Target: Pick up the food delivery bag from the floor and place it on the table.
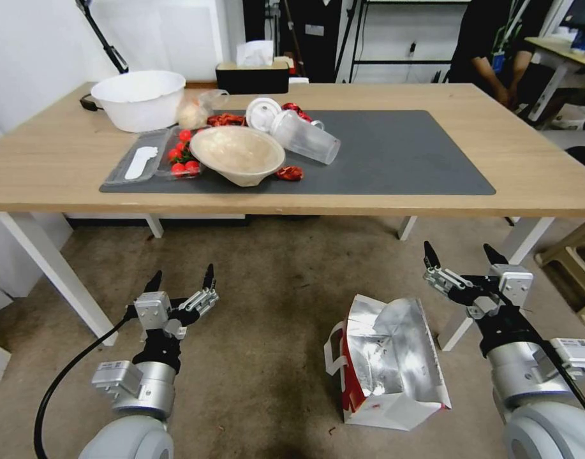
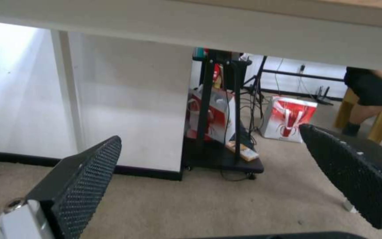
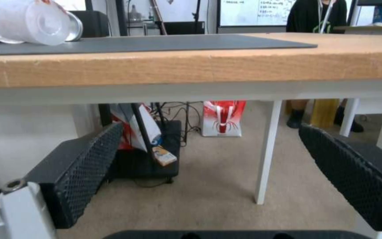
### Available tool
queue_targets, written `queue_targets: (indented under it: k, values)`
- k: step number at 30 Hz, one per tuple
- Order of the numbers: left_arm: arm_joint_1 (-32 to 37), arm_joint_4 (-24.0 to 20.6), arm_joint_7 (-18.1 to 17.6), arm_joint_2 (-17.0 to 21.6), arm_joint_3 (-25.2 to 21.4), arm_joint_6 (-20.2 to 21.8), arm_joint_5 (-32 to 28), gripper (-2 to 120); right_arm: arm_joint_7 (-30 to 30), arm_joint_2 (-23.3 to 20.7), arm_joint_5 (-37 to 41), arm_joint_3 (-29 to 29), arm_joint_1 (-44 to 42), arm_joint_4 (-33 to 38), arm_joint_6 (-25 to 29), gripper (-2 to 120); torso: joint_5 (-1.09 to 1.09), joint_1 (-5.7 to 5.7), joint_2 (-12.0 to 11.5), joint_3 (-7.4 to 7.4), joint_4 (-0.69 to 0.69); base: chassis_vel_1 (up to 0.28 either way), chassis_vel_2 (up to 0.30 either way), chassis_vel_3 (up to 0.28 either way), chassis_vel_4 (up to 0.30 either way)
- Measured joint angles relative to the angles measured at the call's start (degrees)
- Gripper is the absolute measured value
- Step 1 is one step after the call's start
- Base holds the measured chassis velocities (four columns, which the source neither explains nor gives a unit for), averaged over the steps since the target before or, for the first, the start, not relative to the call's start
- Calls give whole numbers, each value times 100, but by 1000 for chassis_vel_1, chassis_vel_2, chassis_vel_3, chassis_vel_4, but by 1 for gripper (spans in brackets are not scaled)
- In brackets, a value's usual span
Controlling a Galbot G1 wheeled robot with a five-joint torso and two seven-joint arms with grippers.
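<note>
Crumpled food delivery bag (image 1: 388,363) stands upright on floor (image 1: 260,331), foil showing; both hands spread.

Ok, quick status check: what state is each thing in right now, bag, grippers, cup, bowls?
food delivery bag: on the floor, upright, mouth open, foil showing.
left gripper: open, empty.
right gripper: open, empty.
clear cup: lying on its side on the mat.
beige bowl: upright.
white bowl: upright.

You see a white food delivery bag (image 1: 394,376) with red side and silver foil lining, brownish-grey stained floor (image 1: 260,306), light-wood counter (image 1: 50,159), dark grey mat (image 1: 400,153), black mesh-textured gripper pads (image 2: 84,186).
</note>
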Motion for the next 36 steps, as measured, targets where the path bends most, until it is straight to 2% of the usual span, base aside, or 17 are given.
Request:
queue_targets:
  k: [36]
  values:
    - [-10, 26, -1, 1, 5, -4, -4, 100, -7, 4, -18, -19, 17, -39, 0, 100, 0, -265, -840, -575, 0, 0, 0, 0, 0]
